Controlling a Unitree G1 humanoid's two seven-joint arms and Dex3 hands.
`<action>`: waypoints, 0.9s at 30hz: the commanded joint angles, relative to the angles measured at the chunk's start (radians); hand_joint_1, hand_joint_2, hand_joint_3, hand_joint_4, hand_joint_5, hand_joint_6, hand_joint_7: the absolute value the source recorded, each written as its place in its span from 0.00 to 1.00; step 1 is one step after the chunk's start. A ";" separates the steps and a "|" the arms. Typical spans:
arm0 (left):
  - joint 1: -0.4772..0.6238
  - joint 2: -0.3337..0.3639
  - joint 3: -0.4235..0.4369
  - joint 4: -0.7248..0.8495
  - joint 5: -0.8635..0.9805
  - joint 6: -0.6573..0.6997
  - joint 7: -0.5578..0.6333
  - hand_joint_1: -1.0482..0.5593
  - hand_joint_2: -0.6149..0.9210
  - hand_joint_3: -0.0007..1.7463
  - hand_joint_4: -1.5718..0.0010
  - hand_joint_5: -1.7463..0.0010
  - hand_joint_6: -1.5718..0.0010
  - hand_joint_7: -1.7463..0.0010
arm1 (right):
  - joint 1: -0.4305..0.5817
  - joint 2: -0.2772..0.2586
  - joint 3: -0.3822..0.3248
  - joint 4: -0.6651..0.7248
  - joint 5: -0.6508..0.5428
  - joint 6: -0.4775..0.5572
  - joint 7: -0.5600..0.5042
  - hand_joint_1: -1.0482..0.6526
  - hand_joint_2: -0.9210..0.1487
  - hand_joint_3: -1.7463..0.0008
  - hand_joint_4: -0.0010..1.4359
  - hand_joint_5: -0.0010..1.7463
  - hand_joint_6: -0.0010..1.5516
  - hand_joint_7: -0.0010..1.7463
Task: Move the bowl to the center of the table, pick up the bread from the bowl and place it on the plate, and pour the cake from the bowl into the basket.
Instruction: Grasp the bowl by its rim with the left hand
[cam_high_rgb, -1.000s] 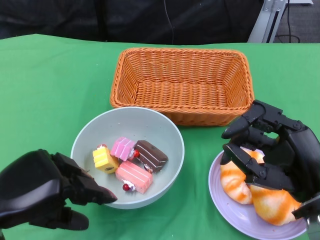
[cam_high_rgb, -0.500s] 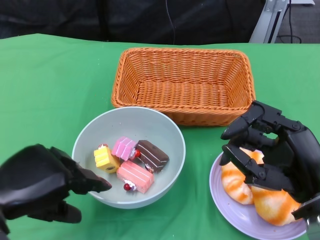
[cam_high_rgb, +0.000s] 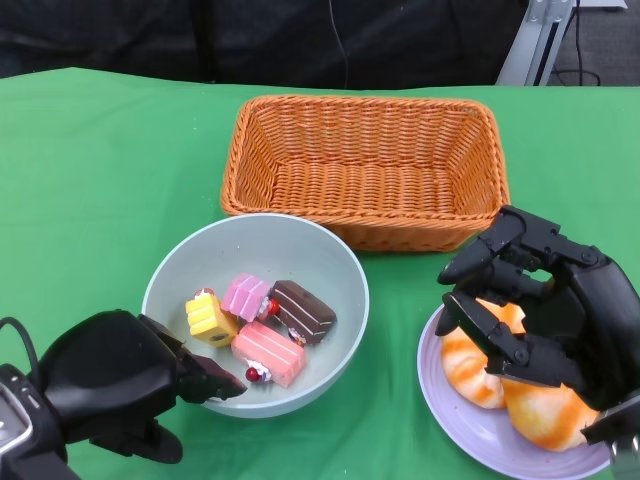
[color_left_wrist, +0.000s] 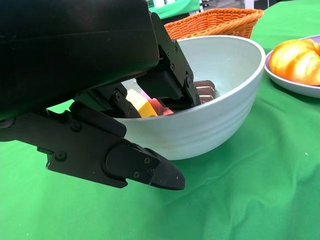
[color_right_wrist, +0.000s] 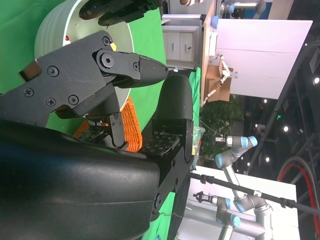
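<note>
The left hand (cam_high_rgb: 120, 385) has closed in on the bowl (cam_high_rgb: 340, 262), fingers (color_left_wrist: 172, 80) now hooking its near rim. Pouring the cakes (cam_high_rgb: 262, 318) seems next. The right hand (cam_high_rgb: 545, 305) hovers nearly closed over the bread (cam_high_rgb: 525, 395).

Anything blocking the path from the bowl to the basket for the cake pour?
Nothing visible. The basket sits directly behind the bowl, its near wall close to the bowl's far rim, and its inside looks empty. The left hand is at the bowl's near rim. The plate with bread lies off to the right.
</note>
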 joint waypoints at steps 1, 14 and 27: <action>-0.023 0.017 -0.043 0.045 0.044 0.015 0.042 0.27 1.00 0.05 0.50 1.00 0.55 0.99 | 0.009 -0.005 -0.010 -0.015 0.010 0.006 -0.002 0.47 0.26 0.61 0.44 0.84 0.38 0.72; -0.077 0.017 -0.158 0.129 0.086 0.068 0.123 0.28 1.00 0.05 0.51 1.00 0.55 1.00 | 0.014 -0.008 -0.005 -0.019 0.009 0.010 0.000 0.46 0.24 0.64 0.44 0.84 0.38 0.72; -0.123 -0.003 -0.220 0.146 0.074 0.143 0.081 0.30 1.00 0.07 0.51 0.99 0.55 1.00 | 0.023 -0.008 0.000 -0.026 -0.001 0.010 -0.001 0.47 0.23 0.64 0.45 0.83 0.38 0.72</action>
